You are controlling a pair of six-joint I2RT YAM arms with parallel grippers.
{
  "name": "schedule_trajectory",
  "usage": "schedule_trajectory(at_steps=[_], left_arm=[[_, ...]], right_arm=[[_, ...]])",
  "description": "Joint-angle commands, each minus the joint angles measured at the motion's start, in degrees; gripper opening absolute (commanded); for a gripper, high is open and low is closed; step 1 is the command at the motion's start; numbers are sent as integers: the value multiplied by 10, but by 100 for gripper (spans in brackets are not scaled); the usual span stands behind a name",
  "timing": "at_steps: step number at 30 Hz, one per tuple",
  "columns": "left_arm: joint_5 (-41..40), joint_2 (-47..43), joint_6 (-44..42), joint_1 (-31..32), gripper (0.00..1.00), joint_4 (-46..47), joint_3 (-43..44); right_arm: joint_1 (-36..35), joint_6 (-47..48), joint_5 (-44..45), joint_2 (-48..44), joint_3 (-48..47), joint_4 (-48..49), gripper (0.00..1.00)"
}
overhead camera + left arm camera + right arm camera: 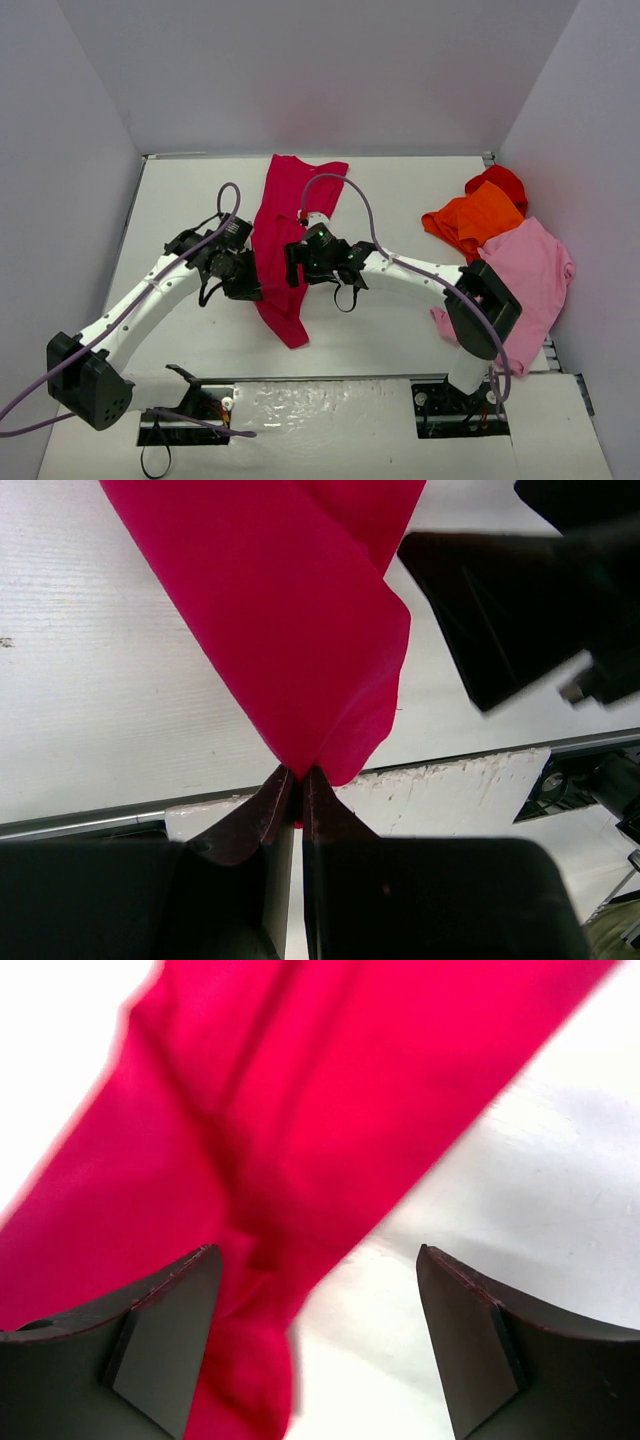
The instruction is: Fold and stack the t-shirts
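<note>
Top view: crimson t-shirt (283, 235) strung out as a long strip mid-table, from 12 o'clock down to 6. Left gripper (250, 287) hard against its 9 o'clock edge, right gripper (293, 262) at its 3 o'clock edge. Off at 3 o'clock, a heap: bright red t-shirt (500, 183) at the back, orange t-shirt (478, 218) overlapping the light pink t-shirt (535, 270).

Left wrist view: fingers (262, 810) clenched tight on a point of the crimson cloth, fabric fanning up toward 12 over the white table (90, 680).

Right wrist view: jaws spread wide, released, gripping nothing. Crimson cloth blurred below, from 7 o'clock up to 1.
</note>
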State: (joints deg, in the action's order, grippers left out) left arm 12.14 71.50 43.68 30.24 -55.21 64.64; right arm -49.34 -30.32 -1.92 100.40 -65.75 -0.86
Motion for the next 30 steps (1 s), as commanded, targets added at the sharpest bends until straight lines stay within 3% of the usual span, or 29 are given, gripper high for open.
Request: schedule_trajectory(at_steps=[1,9,20,30], left_arm=[[16,4,-3,-5,0,16,8],[36,30,-8,-8,0,37,-17],[33,22,-16,-12,0,9,8],[25,-15,-11,-18,0,-11,-1]], right_arm=[[-58,-12,59,-114,9,48,76],[-222,87,178,-182,108,48,77],[-256,195,307,-234,179,31,77],[-295,218,254,-149,139,82,77]])
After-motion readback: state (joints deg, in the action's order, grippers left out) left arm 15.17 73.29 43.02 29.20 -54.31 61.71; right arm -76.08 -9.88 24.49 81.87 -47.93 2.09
